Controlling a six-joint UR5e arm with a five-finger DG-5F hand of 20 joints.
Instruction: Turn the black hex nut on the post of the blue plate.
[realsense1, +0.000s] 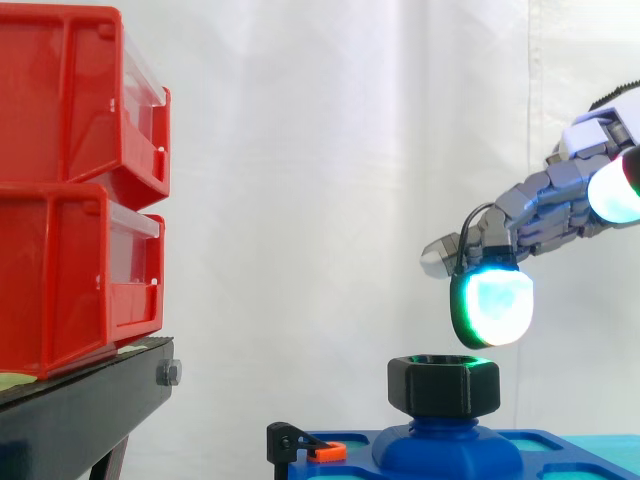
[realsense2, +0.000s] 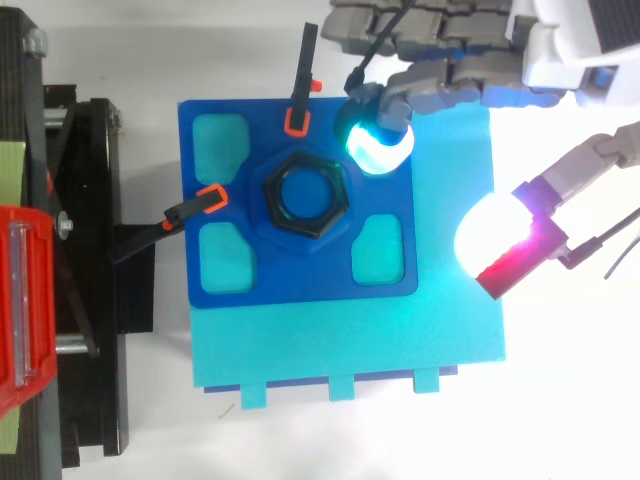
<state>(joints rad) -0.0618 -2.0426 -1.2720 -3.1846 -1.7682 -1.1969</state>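
Red bins (realsense1: 70, 190) stand at left. Centre, the black hex nut (realsense2: 304, 195) sits on the post of the blue plate (realsense2: 230, 275). At its 2 o'clock the robot hand (realsense2: 440, 30) hovers, fingers spread, holding nothing. Risk: a single pad (realsense1: 492, 305) landing on the nut's top could skid instead of turning it.

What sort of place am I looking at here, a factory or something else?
Probably a robot test lab, not a factory: a white curtain backdrop, red bins on a black stand, and a robot hand poised near a black hex nut on a blue plate.
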